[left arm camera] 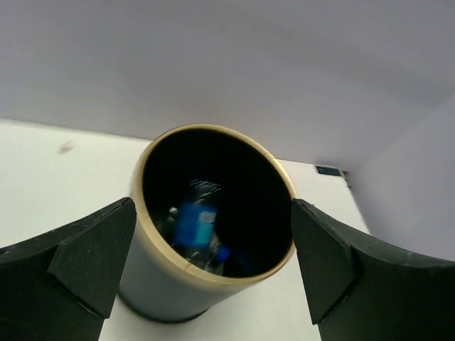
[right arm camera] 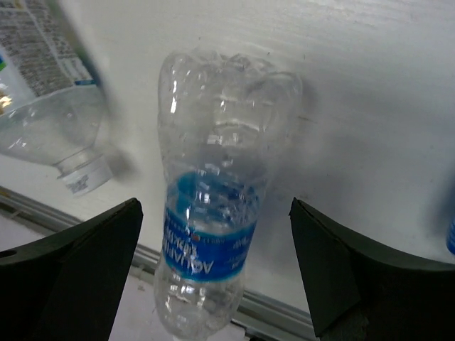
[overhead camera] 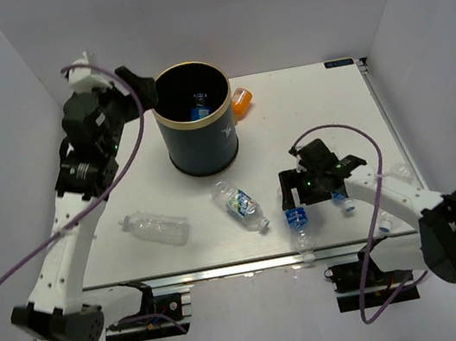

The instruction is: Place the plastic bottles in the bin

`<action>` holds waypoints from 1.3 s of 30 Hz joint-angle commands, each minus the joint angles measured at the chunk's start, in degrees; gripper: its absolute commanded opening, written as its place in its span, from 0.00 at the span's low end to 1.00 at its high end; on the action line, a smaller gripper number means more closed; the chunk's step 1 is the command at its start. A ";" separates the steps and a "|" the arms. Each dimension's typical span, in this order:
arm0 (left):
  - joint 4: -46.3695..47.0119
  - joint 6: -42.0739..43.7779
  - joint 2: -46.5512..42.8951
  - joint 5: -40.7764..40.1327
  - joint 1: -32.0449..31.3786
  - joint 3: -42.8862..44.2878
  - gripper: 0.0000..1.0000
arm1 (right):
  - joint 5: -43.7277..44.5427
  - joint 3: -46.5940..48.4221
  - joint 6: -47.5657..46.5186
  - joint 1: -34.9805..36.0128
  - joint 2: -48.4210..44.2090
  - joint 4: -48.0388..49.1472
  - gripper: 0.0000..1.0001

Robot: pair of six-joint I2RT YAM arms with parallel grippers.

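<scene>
The navy bin [overhead camera: 203,147] with a gold rim stands at the table's back centre, with a blue-labelled bottle [overhead camera: 200,105] inside. My left gripper [overhead camera: 145,92] is open and empty above the bin's left rim. In the left wrist view the bin [left arm camera: 151,284] and that bottle [left arm camera: 195,224] lie between the open fingers [left arm camera: 92,249]. My right gripper [overhead camera: 303,197] is open over a clear blue-labelled bottle [overhead camera: 298,224] at the front edge. In the right wrist view this bottle [right arm camera: 213,142] lies between the fingers [right arm camera: 327,256], which do not touch it. An orange bottle [overhead camera: 240,101] lies right of the bin.
More clear bottles lie on the table: one at the front left [overhead camera: 157,227], one in the middle [overhead camera: 241,204], one by the right gripper [overhead camera: 344,201], and one near the right arm [overhead camera: 389,218]. The metal front rail [right arm camera: 284,312] runs under the bottle's neck.
</scene>
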 commanded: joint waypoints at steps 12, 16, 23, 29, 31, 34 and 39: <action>-36.31 -35.78 -22.43 -25.27 0.02 -25.42 0.98 | 13.18 22.36 -5.75 0.76 6.55 14.54 0.21; -40.70 -40.09 -23.76 -25.19 0.02 -28.24 0.98 | 12.83 41.63 -10.86 0.76 10.58 19.72 0.20; -42.30 -47.46 -26.82 -24.39 0.02 -35.35 0.98 | -1.04 64.38 -13.07 1.19 23.13 35.03 0.22; -39.40 -51.26 -30.70 -25.89 0.02 -40.90 0.98 | -8.08 73.92 -14.29 4.53 35.63 38.01 0.30; -38.87 -51.09 -29.47 -25.80 0.02 -41.25 0.98 | -7.48 74.98 -16.75 6.20 39.57 39.15 0.37; -38.87 -51.87 -27.10 -25.80 0.02 -42.03 0.98 | -8.26 80.85 -16.23 6.56 44.15 35.24 0.52; -39.13 -53.98 -24.11 -25.97 0.02 -44.32 0.98 | -6.96 80.88 -17.90 6.65 42.24 33.27 0.88</action>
